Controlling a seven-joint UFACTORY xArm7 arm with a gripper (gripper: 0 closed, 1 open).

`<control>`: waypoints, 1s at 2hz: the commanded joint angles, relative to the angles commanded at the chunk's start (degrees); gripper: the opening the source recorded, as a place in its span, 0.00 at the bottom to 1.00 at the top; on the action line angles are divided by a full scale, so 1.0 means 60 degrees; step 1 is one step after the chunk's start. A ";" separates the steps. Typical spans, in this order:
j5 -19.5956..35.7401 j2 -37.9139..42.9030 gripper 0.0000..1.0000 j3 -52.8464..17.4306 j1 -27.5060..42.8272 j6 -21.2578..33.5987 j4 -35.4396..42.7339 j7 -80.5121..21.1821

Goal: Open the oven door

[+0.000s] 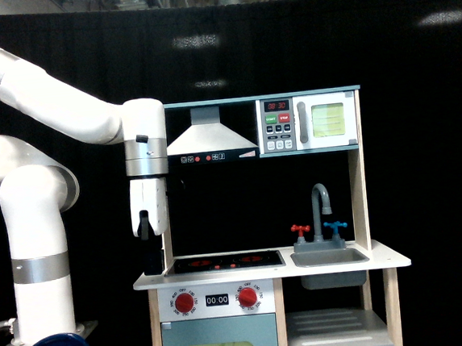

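- Gripper (pixel 152 265): hanging vertically at the exterior view's left edge of the toy kitchen, just above the surface (pixel 385 263); finger state cannot be told against the dark backdrop; apparently holding nothing.
- Microwave door (pixel 328 121): closed, high at upper right, grey bar handle (pixel 303 123) on its left edge; well apart from gripper.
- Between them: range hood (pixel 210 136), control panel (pixel 278 125); below, faucet (pixel 322 205), hob (pixel 223 263).

The glossy white, round-jointed robot arm (pixel 38 230) rises as a column at eight o'clock in the exterior view, then reaches across from ten o'clock toward centre. Its silver-banded wrist (pixel 145 140) turns straight down. The white-cased gripper with dark fingers (pixel 145 229) hangs vertically below; whether they are parted cannot be told.
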 joint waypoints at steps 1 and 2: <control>-0.0095 0.0322 1.00 0.0008 0.0045 -0.0217 0.0105 -0.0151; -0.0473 0.0953 1.00 -0.0575 -0.0105 -0.0843 0.0433 -0.1242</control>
